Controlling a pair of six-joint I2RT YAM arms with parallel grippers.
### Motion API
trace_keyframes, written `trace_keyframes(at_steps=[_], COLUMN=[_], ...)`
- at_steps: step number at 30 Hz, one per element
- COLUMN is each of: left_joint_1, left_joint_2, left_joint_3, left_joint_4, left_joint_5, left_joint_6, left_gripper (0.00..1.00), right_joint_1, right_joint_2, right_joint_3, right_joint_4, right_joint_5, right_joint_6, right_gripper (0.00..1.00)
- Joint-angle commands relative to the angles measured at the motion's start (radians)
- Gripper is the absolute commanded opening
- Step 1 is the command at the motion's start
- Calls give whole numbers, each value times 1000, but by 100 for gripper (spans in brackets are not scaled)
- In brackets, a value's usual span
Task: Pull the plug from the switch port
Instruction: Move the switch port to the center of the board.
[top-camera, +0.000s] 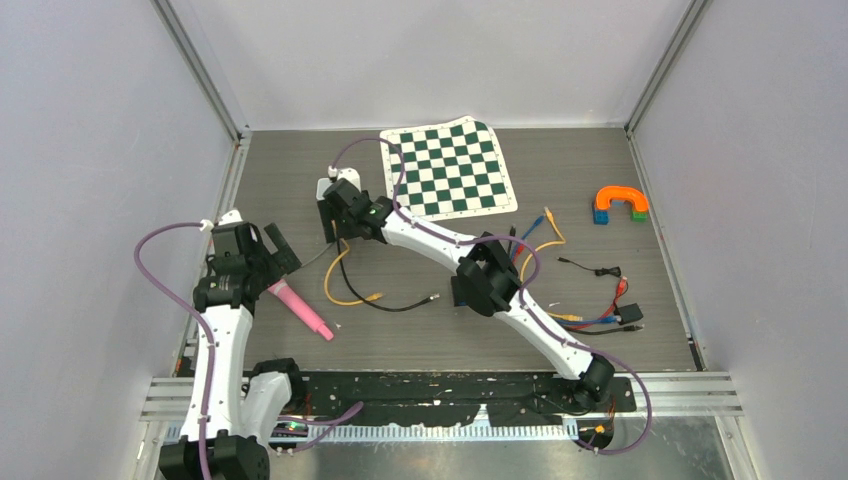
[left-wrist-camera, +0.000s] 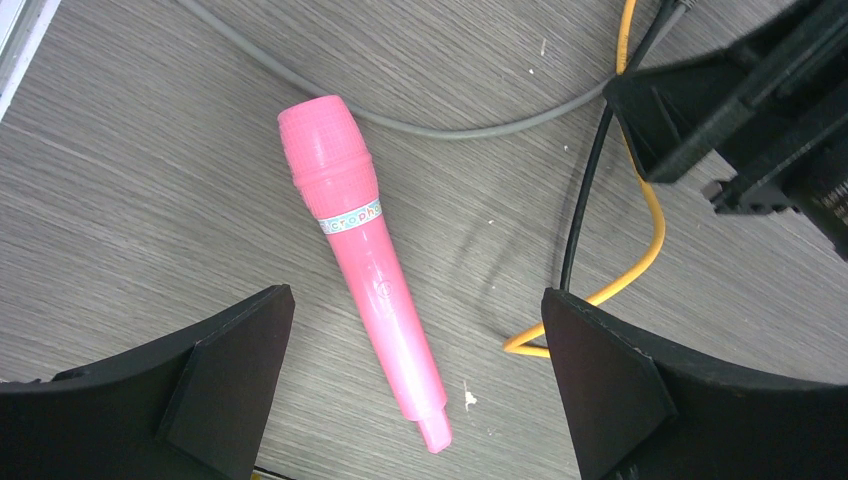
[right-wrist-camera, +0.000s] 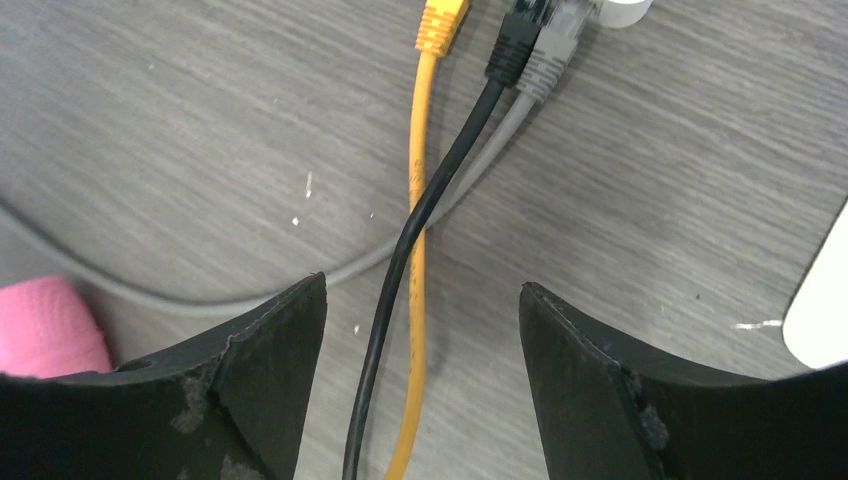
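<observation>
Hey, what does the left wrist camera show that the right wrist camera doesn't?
Only the left wrist view shows the whole pink toy microphone. Only the right wrist view shows the yellow plug, black plug and gray plug up by the white switch. Both show the yellow cable, black cable and gray cable on the table, plus at least the microphone's pink head.

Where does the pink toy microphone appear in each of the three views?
Top external: the pink toy microphone lies lower left of centre.
Left wrist: it lies diagonally across the middle.
Right wrist: only one end shows, at the lower left edge.
Shared landmark: the yellow cable to its right.
</observation>
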Motion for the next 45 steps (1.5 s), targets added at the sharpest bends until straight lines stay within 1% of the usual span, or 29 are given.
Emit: trace_keyframes(at_steps=[1, 4, 5, 6, 9, 10, 11, 13, 14, 16, 19, 21, 22, 24, 26, 29, 32, 34, 39, 41, 45], left_joint_1=[2, 3, 3, 3, 3, 2, 3, 2, 3, 3, 3, 2, 2, 3, 3, 2, 3, 2, 3, 3, 1], left_joint_2=[-21, -29, -32, -33, -40, -44, -46, -51, -54, -57, -61, -66, -64, -49, -31, -18, -33, -37, -11, 13, 61], left_joint_3=[1, -4, -4, -6, -9, -9, -10, -12, -13, -17, -21, -37, -43, -45, -43, -47, -66, -74, -83, -76, -62], left_joint_4=[-11, -9, -10, -10, -11, -9, -10, -7, -5, -1, -7, 12, 23, 22, 12, 2, 18, 28, 41, 44, 74], left_joint_5=[34, 41, 40, 42, 48, 50, 56, 65, 72, 77, 78, 117, 125, 115, 113, 125, 134, 144, 152, 151, 180], left_joint_6=[11, 11, 11, 12, 7, 5, 1, -4, -7, -11, -9, 3, 14, 28, 47, 48, 28, 18, 19, 25, 10], left_gripper=[100, 100, 99, 100, 100, 100, 100, 100, 100, 100, 100, 100, 100, 100, 100, 100, 100, 99, 99, 99, 99], right_joint_1=[1, 7, 13, 16, 28, 29, 29, 34, 36, 38, 40, 41, 41, 40, 39, 40, 40, 38, 26, 26, 26], right_joint_2=[53, 92, 108, 112, 102, 100, 104, 112, 112, 103, 73, 34, 3, -37, -66, -118, -211, -260, -379, -420, -485], right_joint_3=[98, 113, 132, 138, 131, 125, 123, 134, 136, 132, 82, 10, -42, -111, -161, -246, -399, -468, -627, -717, -808], right_joint_4=[36, 25, 14, 2, -17, -27, -36, -69, -81, -98, -126, -126, -123, -116, -126, -119, -69, -50, -5, 20, 63], right_joint_5=[84, 127, 138, 151, 182, 181, 175, 152, 149, 153, 204, 228, 230, 213, 196, 183, 185, 197, 172, 148, 101], right_joint_6=[15, -35, -50, -77, -120, -128, -131, -147, -159, -167, -204, -228, -235, -254, -272, -297, -314, -316, -302, -284, -227], right_gripper=[79, 75, 62, 60, 56, 52, 40, 34, 35, 44, 44, 33, 20, 7, 5, 5, 5, 5, 5, 5, 5])
